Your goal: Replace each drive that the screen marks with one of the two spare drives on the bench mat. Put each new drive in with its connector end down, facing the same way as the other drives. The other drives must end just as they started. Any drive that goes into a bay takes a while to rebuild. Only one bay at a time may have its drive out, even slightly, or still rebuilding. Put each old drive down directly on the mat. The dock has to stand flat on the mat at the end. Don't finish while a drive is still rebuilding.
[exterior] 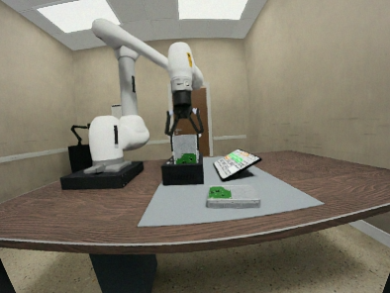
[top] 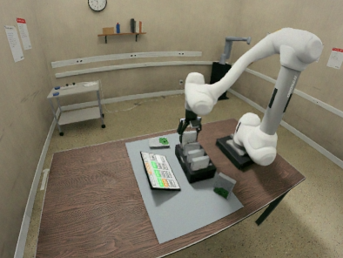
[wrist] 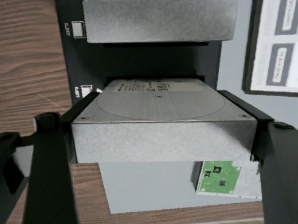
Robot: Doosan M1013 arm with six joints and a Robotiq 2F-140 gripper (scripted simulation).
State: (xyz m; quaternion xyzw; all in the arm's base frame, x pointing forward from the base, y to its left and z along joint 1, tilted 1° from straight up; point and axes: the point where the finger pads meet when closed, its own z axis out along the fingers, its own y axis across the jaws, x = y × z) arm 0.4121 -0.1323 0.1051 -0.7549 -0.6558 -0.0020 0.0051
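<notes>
My gripper (top: pixel 189 134) (exterior: pixel 185 143) (wrist: pixel 158 105) is shut on the end drive (top: pixel 189 139) (exterior: pixel 185 146) (wrist: pixel 160 107), gripping its two side edges. This drive stands upright, clearly higher than the others, its lower end still hidden in the end bay. The black dock (top: pixel 201 175) (exterior: pixel 183 176) (wrist: pixel 145 62) stands on the mat (top: pixel 167 222) (exterior: pixel 168 210) (wrist: pixel 135 187). Three other drives stand lower in it. One loose drive (top: pixel 158 143) (exterior: pixel 243 194) (wrist: pixel 218 177) lies flat near the dock's held-drive end. Another loose drive (top: pixel 225 183) lies at the opposite end.
The tilted screen (top: pixel 159 171) (exterior: pixel 237 164) (wrist: pixel 272 55) stands beside the dock, showing green and orange cells; its words are too small to read. The robot's black base (top: pixel 235 152) (exterior: pixel 101 178) is on the table on the dock's other side.
</notes>
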